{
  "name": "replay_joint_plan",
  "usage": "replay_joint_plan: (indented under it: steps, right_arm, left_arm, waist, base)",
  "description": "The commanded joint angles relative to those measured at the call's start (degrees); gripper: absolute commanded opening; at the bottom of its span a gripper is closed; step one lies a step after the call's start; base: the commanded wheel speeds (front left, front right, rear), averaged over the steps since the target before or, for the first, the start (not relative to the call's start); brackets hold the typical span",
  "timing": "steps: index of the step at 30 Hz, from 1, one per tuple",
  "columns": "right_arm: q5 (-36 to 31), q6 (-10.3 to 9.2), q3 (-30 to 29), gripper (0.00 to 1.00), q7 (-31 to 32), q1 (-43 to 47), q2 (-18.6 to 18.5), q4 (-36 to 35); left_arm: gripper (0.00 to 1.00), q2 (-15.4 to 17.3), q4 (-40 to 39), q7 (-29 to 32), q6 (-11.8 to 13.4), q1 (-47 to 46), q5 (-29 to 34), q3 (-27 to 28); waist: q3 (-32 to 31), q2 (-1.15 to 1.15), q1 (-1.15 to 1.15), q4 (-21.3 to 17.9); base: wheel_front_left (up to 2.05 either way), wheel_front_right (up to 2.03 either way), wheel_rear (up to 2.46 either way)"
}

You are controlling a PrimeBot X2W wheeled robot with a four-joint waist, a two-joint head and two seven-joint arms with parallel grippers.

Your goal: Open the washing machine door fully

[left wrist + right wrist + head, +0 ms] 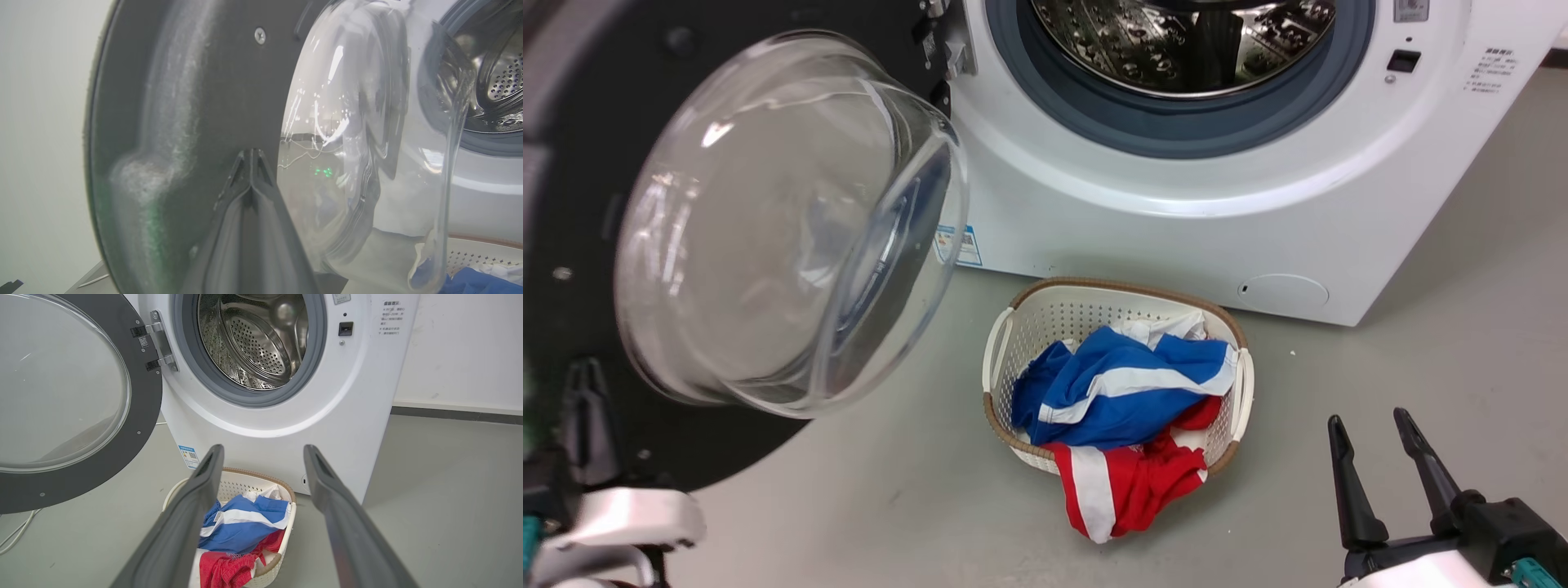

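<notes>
The white washing machine (1176, 229) (265, 428) stands with its steel drum (253, 343) exposed. Its door (572, 204) (143, 396), a black disc with a clear glass bowl (784, 229), hangs swung out to the left on a metal hinge (161, 343). My left gripper (584, 376) (251, 153) is shut, fingers together, its tip against the door's (204, 81) black inner face beside the bowl. At the lower right, over the floor, my right gripper (1367, 416) (263, 449) is open with nothing between its fingers, away from the machine.
A white laundry basket (1013, 343) (245, 482) with blue clothes (1111, 392) and red clothes (1143, 482) sits on the grey floor just before the machine. A pale cable (16, 535) lies on the floor under the door. A wall rises to the right of the machine.
</notes>
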Motion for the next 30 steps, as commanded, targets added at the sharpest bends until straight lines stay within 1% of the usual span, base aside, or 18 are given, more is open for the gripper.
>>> replay_joint_plan:
  steps: [1,9,17,30]
  right_arm:
    - [-0.04,0.00,0.04,1.00,-0.12,-0.86,-0.37,-0.27]
    - [-0.43,-0.01,-0.08,1.00,-0.12,-2.41,-1.09,-0.71]
    - [-0.75,-0.01,-0.11,1.00,-0.12,-3.31,-1.60,-0.77]
    - [-1.31,-0.01,0.12,1.00,-0.12,-5.12,-2.37,-0.84]
  left_arm:
    - [0.00,1.09,1.31,0.20,-0.17,-1.50,-0.74,1.42]
    - [0.00,2.55,5.91,0.17,-1.32,-5.81,-2.73,6.00]
    - [0.00,5.00,12.40,0.17,-4.10,-10.47,-3.81,9.79]
    - [0.00,7.61,24.32,0.17,-8.30,-19.15,-3.40,13.32]
  waist:
    - [0.74,0.00,0.00,-0.16]
    - [3.24,0.00,0.00,-0.60]
    - [5.03,0.00,0.00,-0.90]
    - [7.82,0.00,0.00,-1.57]
  base:
    - [0.00,0.00,0.00]
    - [0.00,0.00,0.00]
    - [0.00,0.00,0.00]
    - [0.00,0.00,0.00]
